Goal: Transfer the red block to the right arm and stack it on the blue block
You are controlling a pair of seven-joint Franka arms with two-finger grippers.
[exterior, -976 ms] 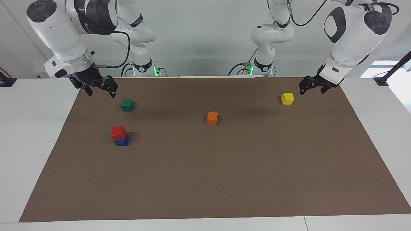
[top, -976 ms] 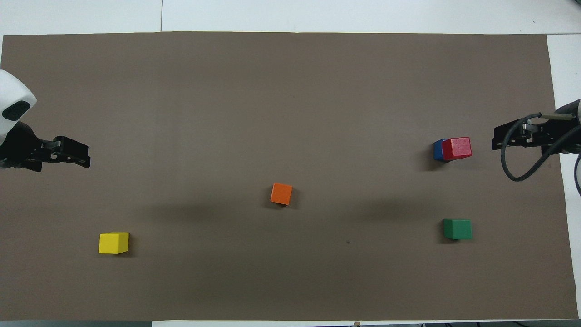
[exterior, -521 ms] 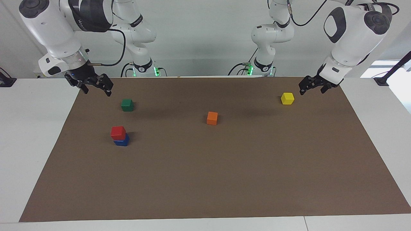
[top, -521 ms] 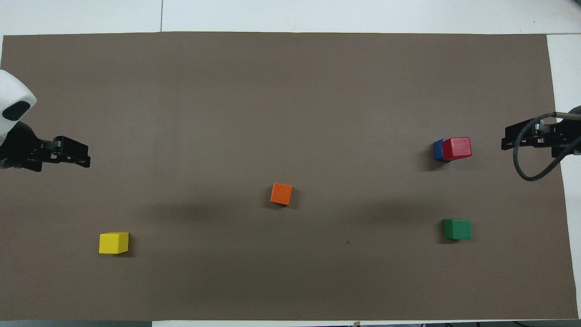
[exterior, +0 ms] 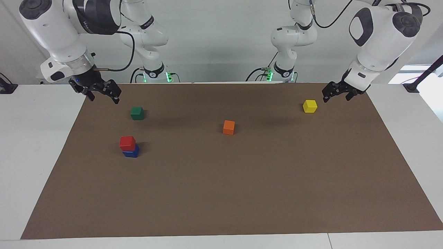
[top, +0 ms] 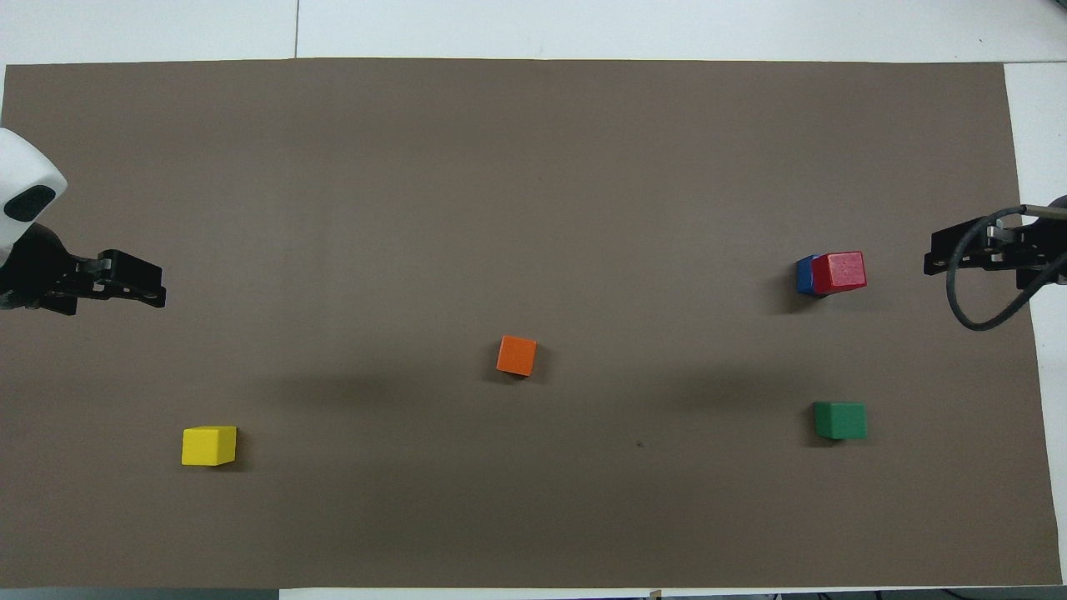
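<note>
Red block (exterior: pixel 127 143) sits on blue block (exterior: pixel 132 151), toward right arm's end of brown mat (exterior: pixel 242 193). Green block (exterior: pixel 137 113) nearer robots. Right claw (exterior: pixel 102 95) wide, empty, over mat edge. Left claw (exterior: pixel 335 94) wide, empty, near yellow block (exterior: pixel 309 106).

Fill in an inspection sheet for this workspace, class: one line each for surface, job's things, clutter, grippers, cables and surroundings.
Surface: brown mat on a white table.
Job's things: red block sits on the blue block, slightly offset, toward the right arm's end.
Clutter: green block, orange block, yellow block, each apart on the mat.
Grippers: right gripper open, empty, over the mat's edge; left gripper open, empty, beside the yellow block.
Cables: black cable loops off the right arm's wrist.
Surroundings: white wall; green lights at both bases.
</note>
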